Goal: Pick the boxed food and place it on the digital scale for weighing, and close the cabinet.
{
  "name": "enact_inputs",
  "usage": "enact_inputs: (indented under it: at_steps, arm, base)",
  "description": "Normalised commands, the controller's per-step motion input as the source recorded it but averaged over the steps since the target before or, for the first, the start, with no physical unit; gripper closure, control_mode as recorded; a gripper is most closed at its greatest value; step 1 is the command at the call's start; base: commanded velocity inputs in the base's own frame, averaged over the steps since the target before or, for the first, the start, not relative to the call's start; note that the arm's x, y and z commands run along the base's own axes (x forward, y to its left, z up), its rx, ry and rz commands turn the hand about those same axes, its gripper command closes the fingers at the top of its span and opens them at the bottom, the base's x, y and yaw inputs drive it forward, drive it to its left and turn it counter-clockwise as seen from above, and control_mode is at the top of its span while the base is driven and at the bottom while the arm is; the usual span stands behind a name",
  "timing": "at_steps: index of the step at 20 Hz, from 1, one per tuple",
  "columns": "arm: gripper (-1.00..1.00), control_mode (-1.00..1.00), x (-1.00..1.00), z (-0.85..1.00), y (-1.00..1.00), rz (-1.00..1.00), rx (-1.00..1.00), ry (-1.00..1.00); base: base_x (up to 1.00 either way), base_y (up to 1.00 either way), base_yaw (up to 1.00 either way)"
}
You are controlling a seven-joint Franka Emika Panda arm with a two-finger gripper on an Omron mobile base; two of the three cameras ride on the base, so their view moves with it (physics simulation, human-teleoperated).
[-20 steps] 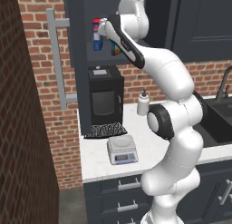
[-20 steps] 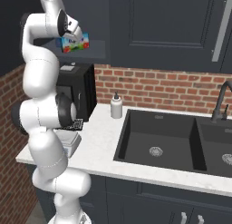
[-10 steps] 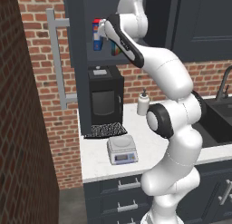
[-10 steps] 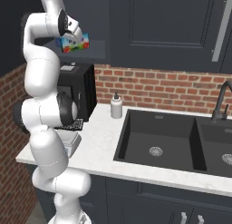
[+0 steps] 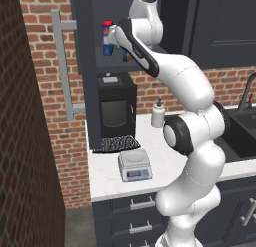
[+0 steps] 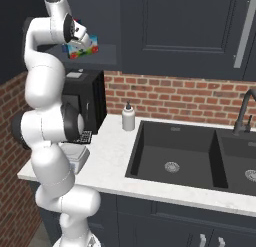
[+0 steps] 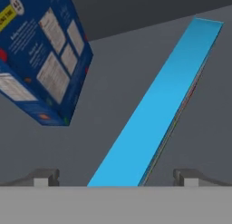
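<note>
— How is the pincer (image 7: 116,177) set?

— It is raised into the open cabinet (image 5: 90,51), and its jaws are spread wide. Nothing is gripped. In the hand view one grey fingertip (image 7: 41,177) is seen on each side of the boxed food (image 7: 158,100), and a clear gap is left between each tip and the box.

— So where is the boxed food placed?

— Straight ahead of the pincer, between the two tips, on the cabinet shelf. Its narrow light-blue edge is turned toward the hand and runs away from it at a slant. In the right base view the same box (image 6: 82,48) is seen just past the hand, with its green and red marks along the lower edge.

— Is anything else found beside it?

— A dark blue box (image 7: 38,55) is seen off to one side of the pincer, apart from the light-blue one.

— And the digital scale?

— The digital scale (image 5: 134,165) is set far below the pincer on the white counter (image 5: 110,178), just in front of the black coffee machine (image 5: 116,110). Its platform is bare. The cabinet door is swung open, with its long grey bar handle (image 5: 62,66) to the left of the hand.
</note>
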Motion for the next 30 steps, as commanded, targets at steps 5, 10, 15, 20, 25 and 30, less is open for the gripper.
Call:
enact_inputs:
  at_steps: [5,10,15,20,25,30]
  arm:
    - [1.0,-1.0,0.0,-0.26,0.0,0.0,0.0,0.0]
    - [1.0,-1.0,0.0,-0.23,0.0,0.0,0.0,0.0]
    - [1.0,-1.0,0.0,-0.21,0.0,0.0,0.0,0.0]
    - [1.0,-1.0,-0.27,-0.05,0.05,0.0,-0.01,-0.13]
    - [1.0,-1.0,-0.89,0.0,0.31,0.0,-0.04,-0.23]
    - [1.0,-1.0,-1.0,0.0,0.13,0.0,-0.03,-0.31]
  base:
    - [0.0,0.0,0.0]
    - [0.0,0.0,0.0]
    - [0.0,0.0,0.0]
    - [0.0,0.0,0.0]
    - [0.0,0.0,0.0]
    - [0.0,0.0,0.0]
